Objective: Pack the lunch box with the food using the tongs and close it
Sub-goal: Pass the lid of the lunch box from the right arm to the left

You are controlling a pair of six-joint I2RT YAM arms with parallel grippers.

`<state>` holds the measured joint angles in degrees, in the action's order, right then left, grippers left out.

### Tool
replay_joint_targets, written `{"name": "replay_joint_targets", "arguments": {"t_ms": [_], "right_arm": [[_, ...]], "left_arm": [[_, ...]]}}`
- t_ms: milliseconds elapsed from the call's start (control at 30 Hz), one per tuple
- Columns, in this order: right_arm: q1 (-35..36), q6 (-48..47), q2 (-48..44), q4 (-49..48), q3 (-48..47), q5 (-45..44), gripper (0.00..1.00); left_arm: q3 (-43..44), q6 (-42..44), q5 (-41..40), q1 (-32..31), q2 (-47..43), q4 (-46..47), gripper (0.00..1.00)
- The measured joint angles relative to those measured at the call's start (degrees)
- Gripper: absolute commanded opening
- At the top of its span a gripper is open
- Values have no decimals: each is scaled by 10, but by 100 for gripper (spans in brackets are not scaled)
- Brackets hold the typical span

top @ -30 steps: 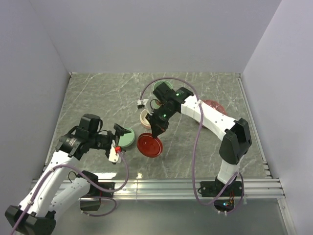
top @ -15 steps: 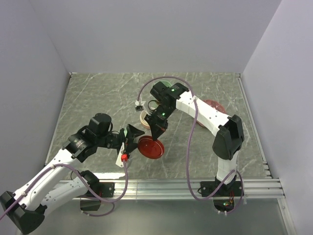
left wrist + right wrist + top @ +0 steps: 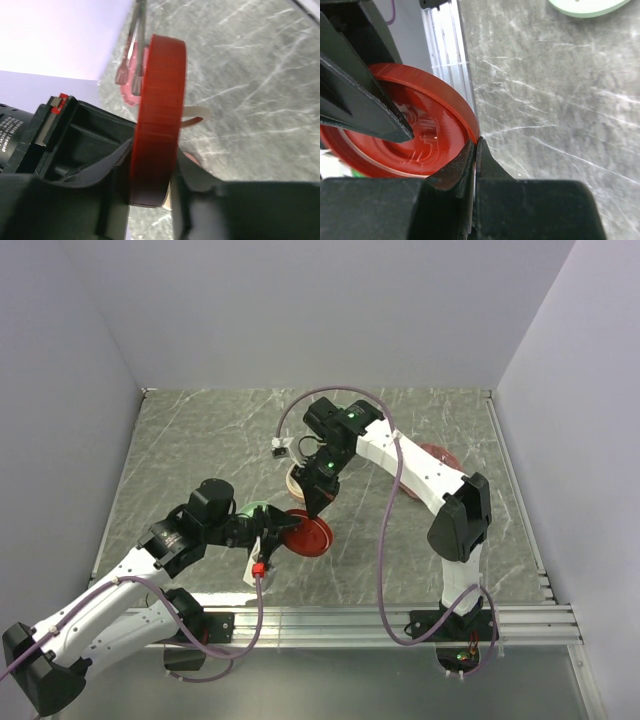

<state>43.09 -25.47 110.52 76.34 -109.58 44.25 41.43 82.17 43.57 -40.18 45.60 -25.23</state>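
Observation:
A red round lunch box lid (image 3: 310,535) stands on edge, well above the table at centre. My right gripper (image 3: 315,505) comes down from behind and is shut on its upper rim; the right wrist view shows the jaws (image 3: 476,142) pinching the rim of the red lid (image 3: 415,130). My left gripper (image 3: 278,528) is at the lid's left edge. In the left wrist view the red lid (image 3: 160,100) fills the gap between the fingers (image 3: 152,170), both pads against it. Thin grey tongs (image 3: 137,30) lie over a pink plate (image 3: 129,97) behind. I cannot make out any food.
A beige round container (image 3: 298,478) sits under the right wrist, with a green one (image 3: 325,420) behind it. A pale green lid (image 3: 250,510) lies under the left wrist. The pink plate (image 3: 440,455) is at right, partly behind the right arm. Walls close three sides.
My left arm has swung right to the red lid and its jaws have closed on the lid's left edge. The right arm has kept its grip, shifting slightly.

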Motion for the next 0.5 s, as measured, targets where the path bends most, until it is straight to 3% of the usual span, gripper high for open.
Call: {"name": "replay_joint_targets", "arguments": {"t_ms": [100,167,200,300,500], "right_arm": [[0,2,0,5,-17,-11,9],[-2,6,0,10,-24,-20,21],[-2,9,0,11,-29,-25,34],[-10,19,-1,6,-46,-50,56],[-114,38,-54,-63,-63,-87,70]], "left_arm": [[0,-4,-5,-3,0,15,16],[0,-5,-12,-6,0,20,9],[0,-8,-15,-7,0,21,9],[0,-14,-18,-7,0,23,7],[5,-52,-20,-9,0,22,6]]}}
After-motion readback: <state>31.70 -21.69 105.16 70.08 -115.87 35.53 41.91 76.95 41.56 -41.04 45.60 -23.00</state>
